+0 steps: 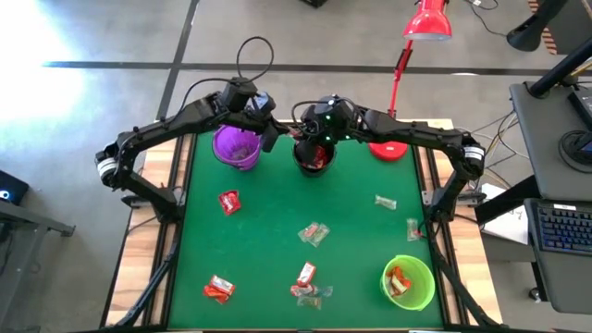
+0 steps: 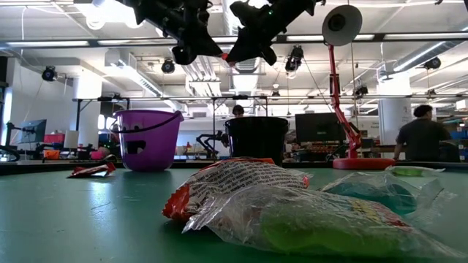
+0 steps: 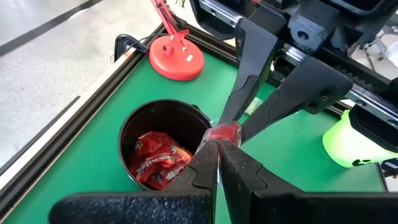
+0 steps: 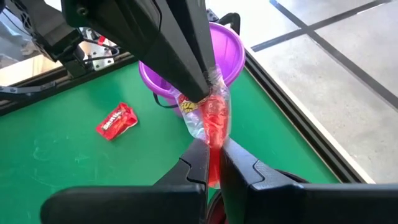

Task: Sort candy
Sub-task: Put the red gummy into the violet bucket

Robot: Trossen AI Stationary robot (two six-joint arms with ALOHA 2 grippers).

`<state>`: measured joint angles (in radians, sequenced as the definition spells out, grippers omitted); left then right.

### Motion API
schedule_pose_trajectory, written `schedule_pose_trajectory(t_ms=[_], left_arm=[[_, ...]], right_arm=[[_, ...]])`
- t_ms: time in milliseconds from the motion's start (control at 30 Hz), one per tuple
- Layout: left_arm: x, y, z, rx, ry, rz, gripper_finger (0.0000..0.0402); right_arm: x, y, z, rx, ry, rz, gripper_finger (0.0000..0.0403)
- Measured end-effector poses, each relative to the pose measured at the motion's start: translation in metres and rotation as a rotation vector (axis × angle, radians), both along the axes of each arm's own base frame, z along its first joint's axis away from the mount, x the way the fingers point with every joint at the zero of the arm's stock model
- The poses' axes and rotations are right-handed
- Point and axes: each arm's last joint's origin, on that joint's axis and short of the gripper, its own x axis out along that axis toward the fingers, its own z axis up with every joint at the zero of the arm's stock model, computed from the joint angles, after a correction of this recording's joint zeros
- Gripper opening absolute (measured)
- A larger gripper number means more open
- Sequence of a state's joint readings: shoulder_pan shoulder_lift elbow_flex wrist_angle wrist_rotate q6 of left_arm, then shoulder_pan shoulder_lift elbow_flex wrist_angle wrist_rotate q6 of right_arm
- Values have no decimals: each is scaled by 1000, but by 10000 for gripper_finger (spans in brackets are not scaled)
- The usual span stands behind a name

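We are holding one red-wrapped sweet (image 4: 214,121) between both arms, up in the air above the far middle of the green table (image 1: 277,245). The left gripper (image 3: 219,140) is pinching one end of its clear wrapper with fingers pressed together, and the right gripper (image 4: 213,149) is clamping the other end the same way. In the high view the two grippers are meeting tip to tip between the purple cup (image 1: 237,146) and the black cup (image 1: 314,155). In the left wrist view the sweet is hanging off to the side, well above the rim of the black cup, which is already holding a few orange-red packets.

The rest of the candy is lying loose on the table: a red packet (image 1: 228,202) near the purple cup, a pale one (image 1: 314,234) in the middle, red ones (image 1: 218,289) and (image 1: 306,274) toward the near edge, and clear ones (image 1: 385,201) on the right. The green cup (image 1: 408,282) at the near right is holding an orange-red piece. A red lamp (image 1: 389,147) is standing just beside the black cup.
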<state>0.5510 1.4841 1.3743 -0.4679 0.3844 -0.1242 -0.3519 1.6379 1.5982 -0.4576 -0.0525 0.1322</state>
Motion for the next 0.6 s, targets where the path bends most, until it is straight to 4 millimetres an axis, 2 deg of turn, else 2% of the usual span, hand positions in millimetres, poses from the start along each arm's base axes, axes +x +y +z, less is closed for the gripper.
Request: schedule_pose_trajectory(t_ms=[600], left_arm=[[-1,0,1,1,-2,1,0]], right_arm=[[4,-2,-2,-23,-14,11,13]])
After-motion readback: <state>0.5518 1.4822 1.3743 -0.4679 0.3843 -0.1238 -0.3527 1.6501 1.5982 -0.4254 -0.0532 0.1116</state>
